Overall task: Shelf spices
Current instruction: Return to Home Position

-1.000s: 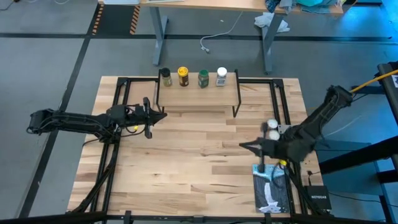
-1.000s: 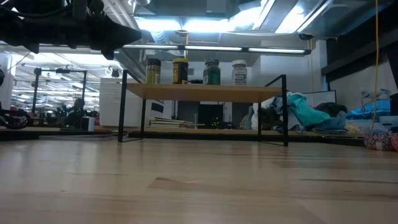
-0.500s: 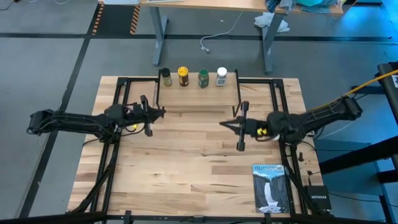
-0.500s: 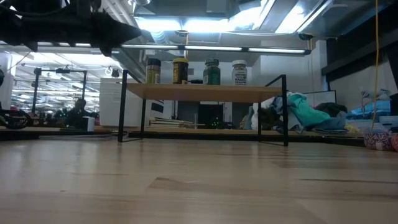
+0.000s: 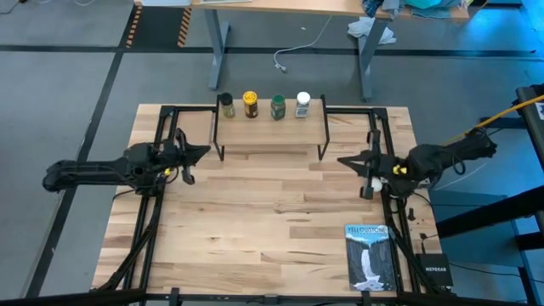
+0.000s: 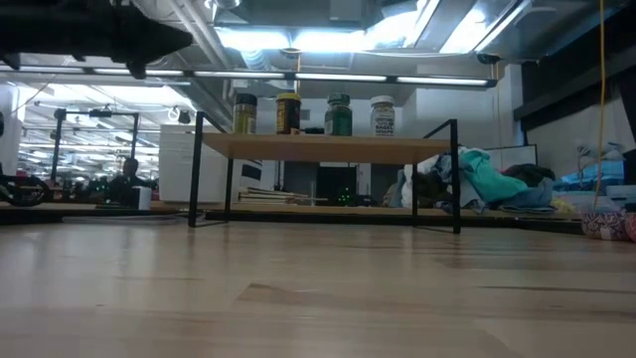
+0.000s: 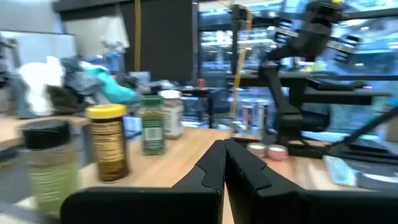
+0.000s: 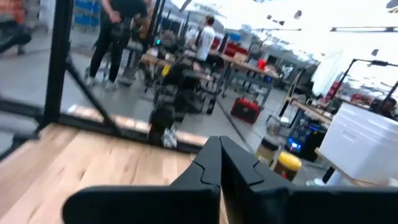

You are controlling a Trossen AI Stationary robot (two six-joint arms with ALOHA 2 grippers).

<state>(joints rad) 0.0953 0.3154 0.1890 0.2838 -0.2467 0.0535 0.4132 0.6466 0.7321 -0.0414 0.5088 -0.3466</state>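
Four spice jars stand in a row on the shelf's plank (image 5: 270,129): the dark-lidded jar (image 5: 226,104), the amber jar with a yellow lid (image 5: 250,103), the green jar (image 5: 278,106) and the clear jar with a white lid (image 5: 303,104). In the low view the jars (image 6: 288,112) stand upright by their bases on the plank (image 6: 328,147), raised on thin black legs. My left gripper (image 5: 204,151) is shut and empty, left of the shelf's front. My right gripper (image 5: 342,159) is shut and empty, right of it. The left wrist view shows the jars (image 7: 107,142) past the shut fingers (image 7: 224,149).
A blue-and-white book (image 5: 370,255) lies flat near the table's near right corner. Black frame rails (image 5: 166,170) run along the table's left and right sides. Bare butcher-block surface (image 5: 272,204) spreads in front of the shelf. People stand in the room behind, seen in the right wrist view.
My right gripper has swung from just above the book toward the far edge, then drawn back toward the table's right edge, staying shut. My left gripper has pulled back a little toward the table's left edge. The jars and shelf have kept still.
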